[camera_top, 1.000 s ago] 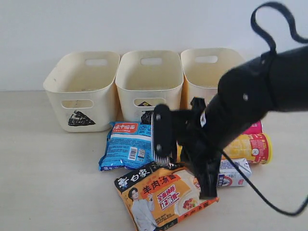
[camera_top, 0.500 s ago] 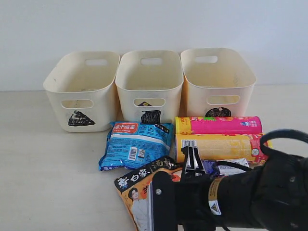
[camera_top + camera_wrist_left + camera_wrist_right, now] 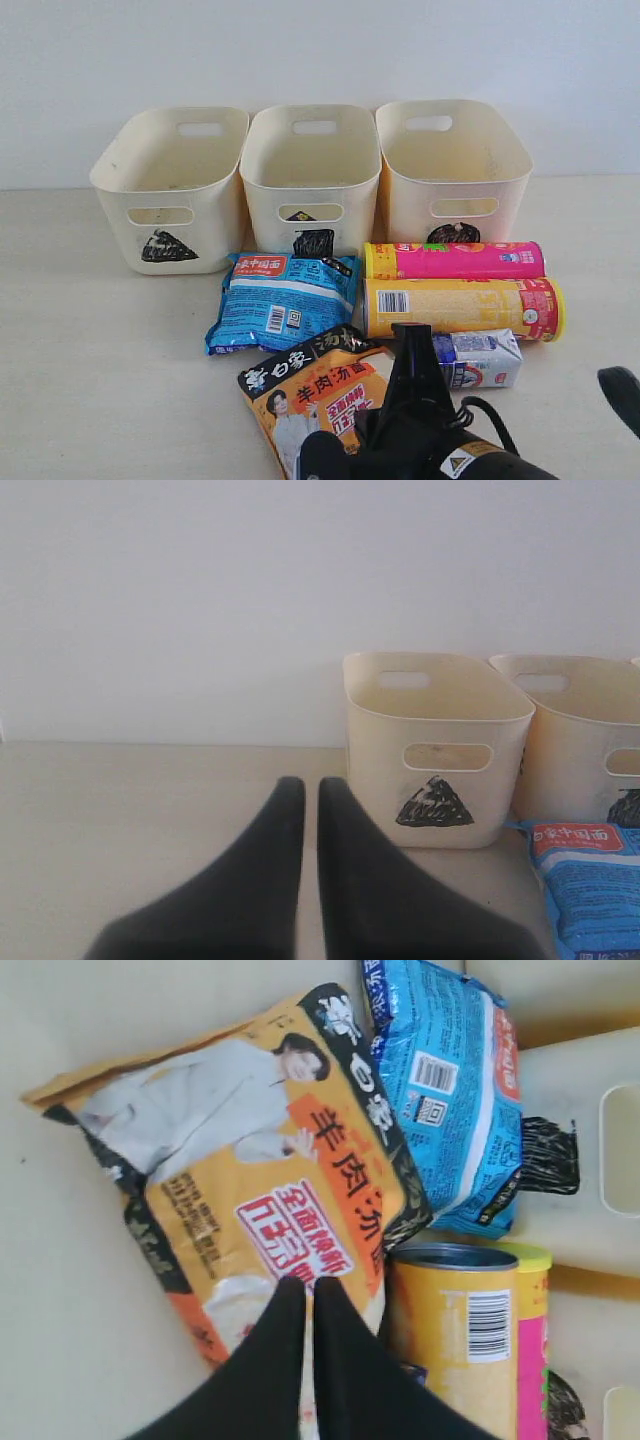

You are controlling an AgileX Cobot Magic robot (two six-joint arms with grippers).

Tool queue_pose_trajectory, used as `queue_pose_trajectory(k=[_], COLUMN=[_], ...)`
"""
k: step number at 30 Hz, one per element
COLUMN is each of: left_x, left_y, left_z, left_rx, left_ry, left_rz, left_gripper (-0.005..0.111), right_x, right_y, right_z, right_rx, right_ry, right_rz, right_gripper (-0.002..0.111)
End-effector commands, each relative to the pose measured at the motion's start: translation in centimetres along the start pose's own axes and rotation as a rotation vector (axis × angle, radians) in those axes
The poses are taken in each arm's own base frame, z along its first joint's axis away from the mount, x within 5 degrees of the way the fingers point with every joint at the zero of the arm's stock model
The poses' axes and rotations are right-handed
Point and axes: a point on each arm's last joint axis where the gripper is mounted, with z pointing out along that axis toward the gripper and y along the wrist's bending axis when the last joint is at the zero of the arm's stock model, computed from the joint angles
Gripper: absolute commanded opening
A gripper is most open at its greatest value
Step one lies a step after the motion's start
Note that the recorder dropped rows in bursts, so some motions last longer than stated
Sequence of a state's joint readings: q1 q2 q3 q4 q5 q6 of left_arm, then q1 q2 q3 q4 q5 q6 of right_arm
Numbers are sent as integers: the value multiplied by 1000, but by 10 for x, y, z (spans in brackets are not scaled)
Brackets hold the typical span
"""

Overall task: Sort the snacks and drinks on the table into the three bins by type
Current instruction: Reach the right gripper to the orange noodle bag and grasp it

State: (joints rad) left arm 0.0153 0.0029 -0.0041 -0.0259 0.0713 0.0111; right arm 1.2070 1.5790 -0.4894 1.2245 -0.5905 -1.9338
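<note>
The right gripper (image 3: pixel 301 1288), pressed together, hovers over the orange-black noodle packet (image 3: pixel 240 1160), which lies flat on the table (image 3: pixel 60 1310) beside the yellow tube (image 3: pixel 455 1345). It likely needs to spread first, then pinch the packet's free edge.

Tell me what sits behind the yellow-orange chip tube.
The pink tube lies on its side right behind the yellow-orange tube, parallel to it. Behind that stands the rightmost bin; the pink tube covers the lower part of its black mark.
</note>
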Motion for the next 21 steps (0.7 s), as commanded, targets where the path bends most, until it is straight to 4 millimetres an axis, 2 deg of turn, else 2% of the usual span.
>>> queue_pose_trajectory(k=[1,2,3,4,5,6,12,16,21], left_x=[0,0,0,0,0,0,0,0,0], left_y=[0,0,0,0,0,0,0,0,0], left_z=[0,0,0,0,0,0,0,0,0], left_rx=[-3,-3,-3,-3,-3,-3,-3,-3,-3], left_ry=[-10,-10,-10,-10,-10,-10,-10,-10,-10], left_rz=[-14,-14,-14,-14,-14,-14,-14,-14,-14], left_gripper=[4,4,4,4,4,4,4,4,4], right_x=[1,3,7,9,11,11,13,12,2], right_y=[13,17,18,17,15,14,16,23,23], right_z=[-3,-4,-4,-4,-4,-4,0,10,28], right_rx=[-133,-153,-148,-134,-111,-103,-93,-104,-76], right_ry=[-17,-20,-8,6,20,24,50,79,96], right_rz=[-82,-119,-143,-143,-141,-139,-148,-160,-191], right_gripper=[18,29,52,66,85,90,91,91,91])
